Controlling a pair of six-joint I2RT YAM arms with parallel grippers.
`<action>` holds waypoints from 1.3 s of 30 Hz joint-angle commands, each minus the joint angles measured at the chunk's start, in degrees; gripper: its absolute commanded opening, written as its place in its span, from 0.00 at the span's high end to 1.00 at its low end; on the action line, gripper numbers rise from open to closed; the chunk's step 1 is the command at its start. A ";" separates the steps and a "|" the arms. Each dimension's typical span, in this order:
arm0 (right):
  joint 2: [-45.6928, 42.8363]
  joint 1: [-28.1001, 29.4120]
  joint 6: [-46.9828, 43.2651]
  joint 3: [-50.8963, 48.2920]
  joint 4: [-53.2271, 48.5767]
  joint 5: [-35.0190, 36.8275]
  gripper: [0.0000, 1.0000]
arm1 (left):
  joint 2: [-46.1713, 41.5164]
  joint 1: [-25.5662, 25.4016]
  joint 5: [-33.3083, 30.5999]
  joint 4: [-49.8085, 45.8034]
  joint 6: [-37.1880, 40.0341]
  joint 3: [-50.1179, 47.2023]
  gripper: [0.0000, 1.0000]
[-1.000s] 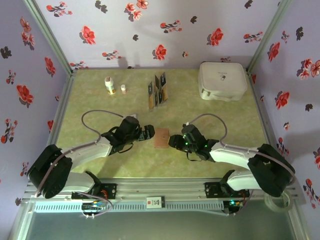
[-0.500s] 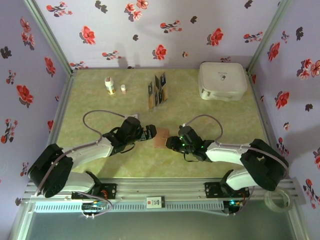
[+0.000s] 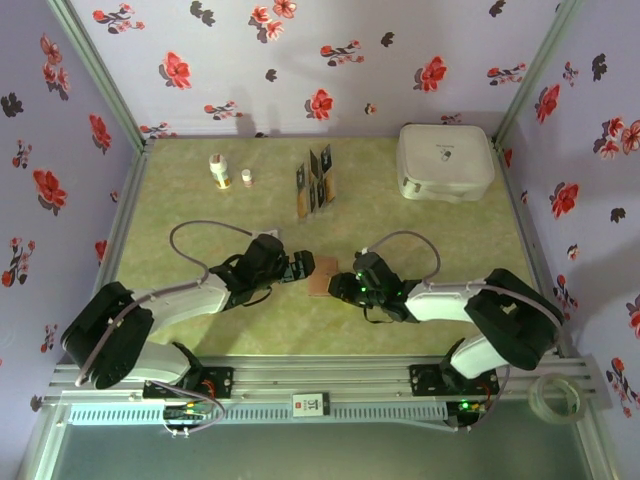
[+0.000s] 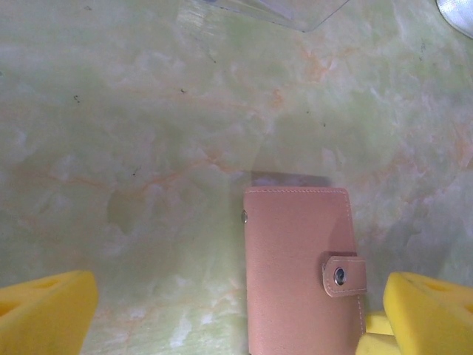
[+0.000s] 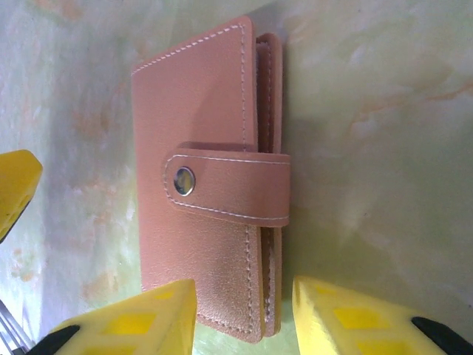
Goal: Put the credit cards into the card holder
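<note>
The card holder is a closed reddish-brown wallet lying flat mid-table, its snap strap fastened. My left gripper is open at its left side; in the left wrist view its yellow fingers stand wide apart, with the card holder off toward the right finger. My right gripper is open, and its fingers straddle the near corner of the card holder at its open edge without pressing it. The dark credit cards stand upright in a slotted rack further back.
A large white rounded case sits at the back right. Two small bottles stand at the back left. The rack's clear base shows at the top of the left wrist view. Floral walls enclose the table.
My right gripper has slid left until its fingers reach the wallet's corner. My left gripper has edged slightly closer to the wallet. The wallet has not moved.
</note>
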 commanded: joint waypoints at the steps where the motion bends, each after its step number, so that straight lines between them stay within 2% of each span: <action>1: 1.33 0.59 1.80 0.51 2.67 -0.91 0.62 | 1.18 -0.69 -1.19 1.43 0.23 -0.24 0.00; 12: 4.63 0.54 3.21 0.48 8.18 -2.66 0.67 | 3.41 -1.35 -1.12 2.66 0.03 -0.05 0.00; 18: 6.57 0.48 4.07 0.84 10.65 -3.45 0.78 | 4.72 -2.13 -1.11 3.67 -0.47 -0.01 0.00; 26: 8.56 0.44 5.41 0.94 14.15 -4.95 1.00 | 5.85 -3.19 -1.18 5.02 -1.41 -0.27 0.00; 33: 5.99 0.42 5.05 0.55 14.00 -5.17 1.00 | 4.39 -3.28 -1.39 4.75 -1.56 -0.07 0.00; 39: 1.31 -0.11 2.82 0.85 9.43 -4.69 1.00 | 0.95 -2.52 -4.18 -0.77 0.51 1.83 0.00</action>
